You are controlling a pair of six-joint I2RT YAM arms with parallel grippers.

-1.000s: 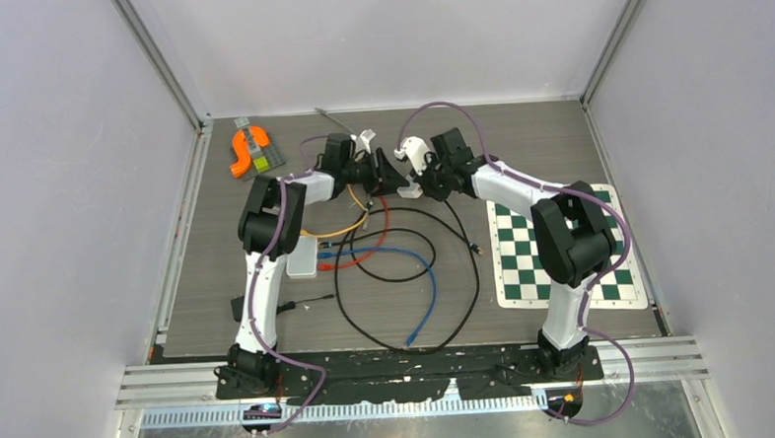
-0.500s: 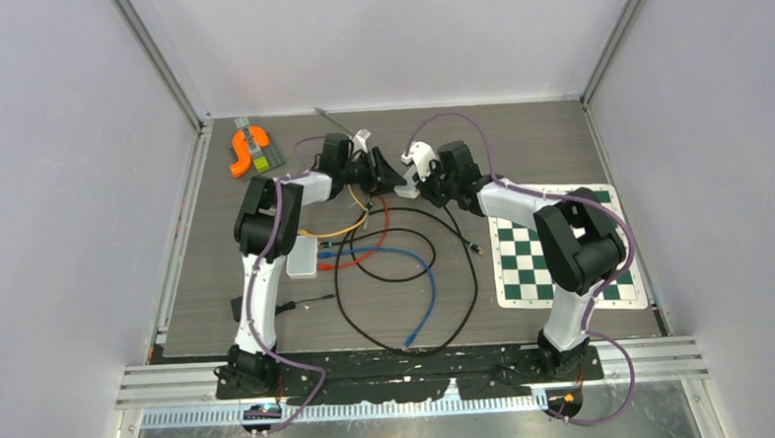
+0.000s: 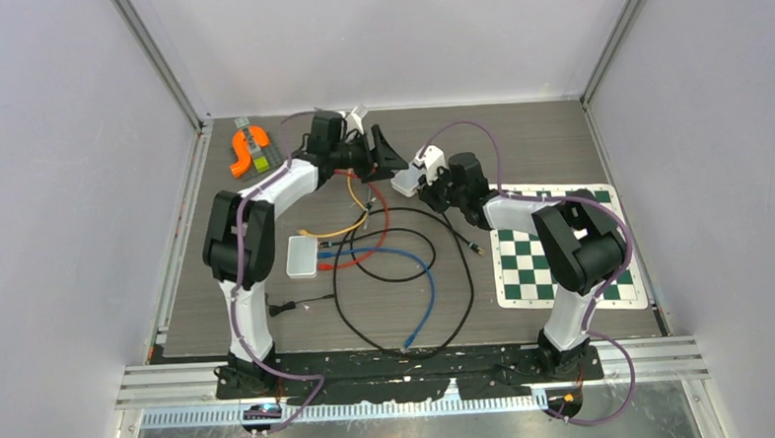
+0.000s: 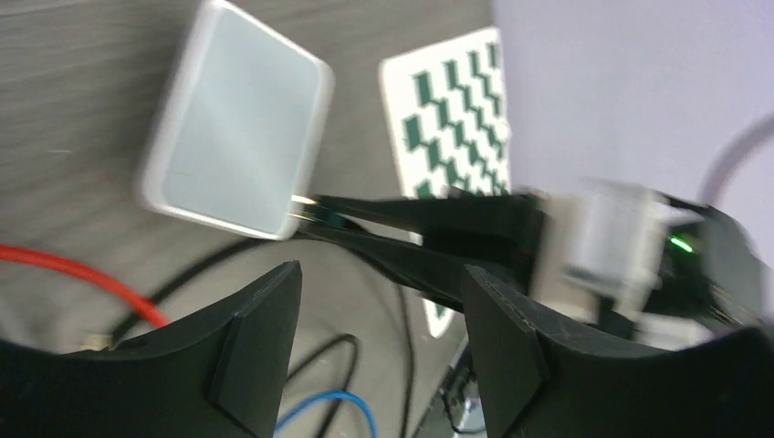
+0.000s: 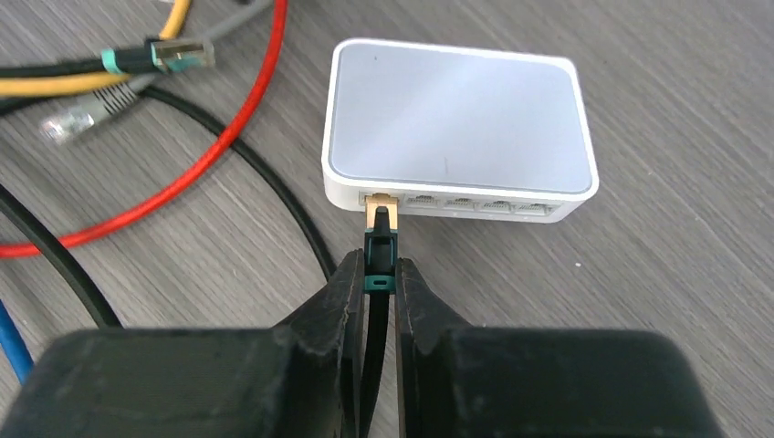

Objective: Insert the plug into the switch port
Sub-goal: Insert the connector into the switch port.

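Right gripper (image 5: 380,278) clenches the plug (image 5: 381,239), pointing straight ahead into the switch (image 5: 456,119) end port (image 5: 377,197), seemingly partly seated

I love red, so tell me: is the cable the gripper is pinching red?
No, the right gripper pinches a black cable; the red cable lies loose on the table.

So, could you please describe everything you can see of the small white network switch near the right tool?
The small white network switch is a flat, rounded-cornered box, plastic by its look, with a plain pale top and a row of ports along one long side. It is tilted over the grey wood-grain table. The gold-tipped black plug, pinched in the shut right tool, meets the port at the row's left end in the right wrist view.
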